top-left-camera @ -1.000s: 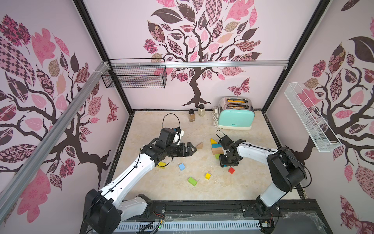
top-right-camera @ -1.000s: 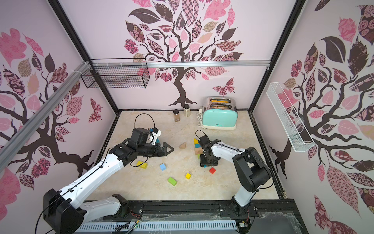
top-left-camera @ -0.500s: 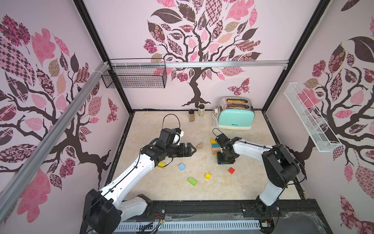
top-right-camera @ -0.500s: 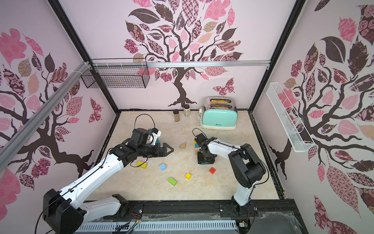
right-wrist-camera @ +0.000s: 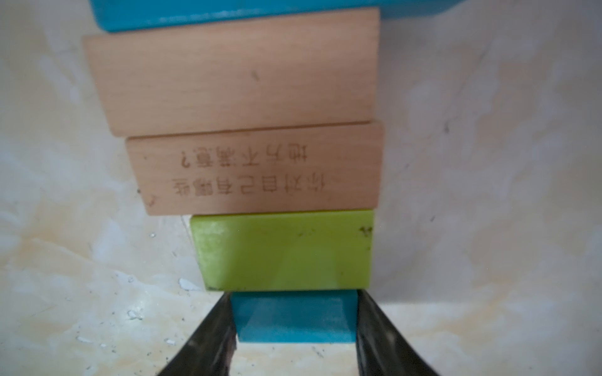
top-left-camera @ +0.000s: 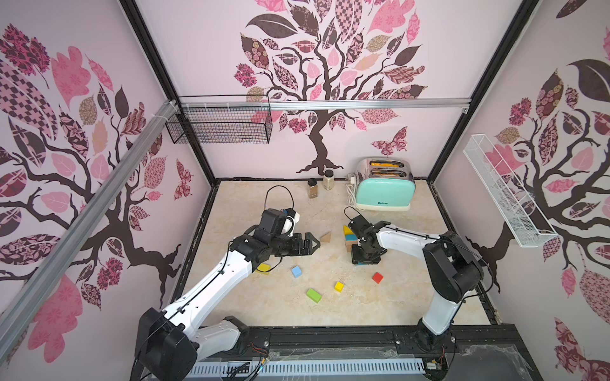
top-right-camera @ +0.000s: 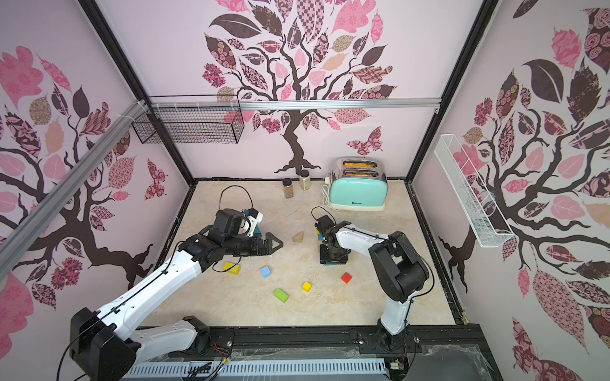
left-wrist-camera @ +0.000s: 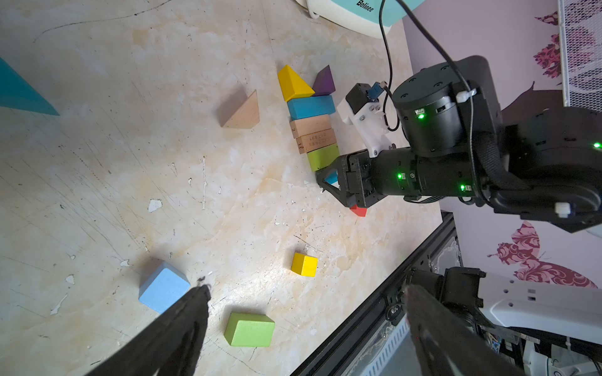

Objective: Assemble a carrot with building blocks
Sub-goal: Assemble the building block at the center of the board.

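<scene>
Top views: over the last second my right gripper (top-left-camera: 364, 255) has drawn in from beside the red cube (top-left-camera: 377, 277) to the block row (top-left-camera: 349, 242); left gripper (top-left-camera: 312, 244) unmoved, jaws wide, empty.

Left wrist: row runs yellow wedge (left-wrist-camera: 293, 83) and purple wedge (left-wrist-camera: 325, 81), teal brick (left-wrist-camera: 311, 106), two bare-wood bricks (left-wrist-camera: 311, 127), green brick (left-wrist-camera: 322, 157), narrowing stepwise.

Right wrist: jaws clamp a small teal block (right-wrist-camera: 293, 317) flush against the green brick; I judge the carrot's tip is seated, release next.

Yellow wedge (left-wrist-camera: 293, 83), teal brick (left-wrist-camera: 311, 106), two bare bricks (left-wrist-camera: 311, 126), green brick (right-wrist-camera: 286, 250), teal block (right-wrist-camera: 293, 320) lie touching in line.
</scene>
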{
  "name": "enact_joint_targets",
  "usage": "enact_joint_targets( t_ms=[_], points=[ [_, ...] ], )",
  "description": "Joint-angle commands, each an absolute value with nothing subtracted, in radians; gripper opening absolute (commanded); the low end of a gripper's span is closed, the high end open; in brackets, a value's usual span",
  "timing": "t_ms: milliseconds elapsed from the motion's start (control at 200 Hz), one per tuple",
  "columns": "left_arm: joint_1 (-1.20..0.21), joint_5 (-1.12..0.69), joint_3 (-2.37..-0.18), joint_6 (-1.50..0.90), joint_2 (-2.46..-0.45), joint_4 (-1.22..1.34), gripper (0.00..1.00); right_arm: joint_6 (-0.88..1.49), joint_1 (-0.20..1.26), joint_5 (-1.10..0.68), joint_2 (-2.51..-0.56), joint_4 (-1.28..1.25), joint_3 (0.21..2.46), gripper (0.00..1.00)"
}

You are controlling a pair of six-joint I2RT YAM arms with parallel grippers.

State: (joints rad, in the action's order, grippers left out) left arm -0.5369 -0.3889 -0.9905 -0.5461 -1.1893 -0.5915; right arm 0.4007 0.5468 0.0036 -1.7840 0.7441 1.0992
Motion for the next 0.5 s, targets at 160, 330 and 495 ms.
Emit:
enact_joint_targets(
  t_ms=[160,330,495],
  points=[
    [-0.538,-0.391,-0.990,-0.528,-1.194,-0.574,0.98,0.394,0.551,0.015,-1.823,0.714,1.090,0.68],
    [-0.538,-0.392,-0.992,-0.528,-1.195,-0.572,0.98,0.387,0.551,0.009,-1.787,0.729,1.091,0.80],
    [-0.539,-0.389,-0.990,-0.527,-1.185,-0.579,0.98,0.338,0.551,0.042,-1.681,0.803,1.096,0.86]
  ],
)
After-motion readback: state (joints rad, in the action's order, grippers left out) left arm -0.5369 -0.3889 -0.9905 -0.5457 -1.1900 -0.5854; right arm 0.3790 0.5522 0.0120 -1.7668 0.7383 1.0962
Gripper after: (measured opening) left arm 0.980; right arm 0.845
